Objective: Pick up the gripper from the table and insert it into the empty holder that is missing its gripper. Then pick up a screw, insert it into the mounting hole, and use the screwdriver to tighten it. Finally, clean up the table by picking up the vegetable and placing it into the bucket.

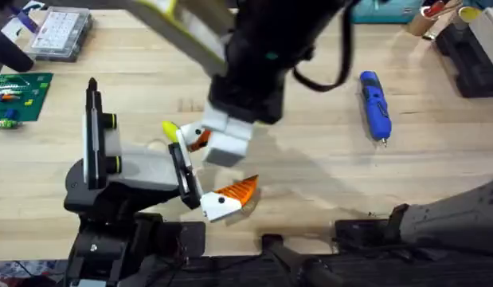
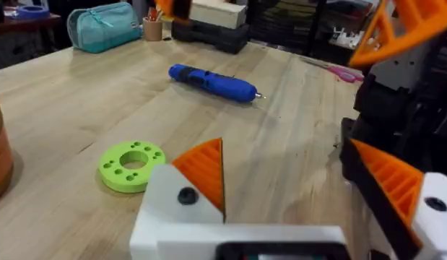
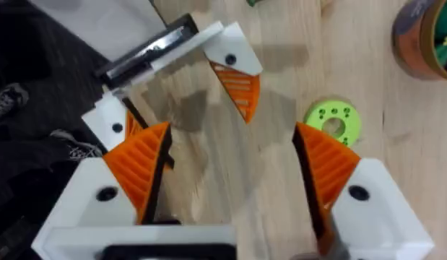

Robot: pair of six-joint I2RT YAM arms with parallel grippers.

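Overhead: we are seeing our left gripper (image 1: 230,197) at lower centre, its orange tip pointing right, beneath our right gripper (image 3: 230,173), whose jaws are standing open; left jaws also open, empty.

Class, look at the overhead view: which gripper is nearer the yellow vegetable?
Left. The left gripper lies low at the table, one finger just beside the vegetable. The right gripper hangs raised above the table, farther to the vegetable's right in the overhead view.
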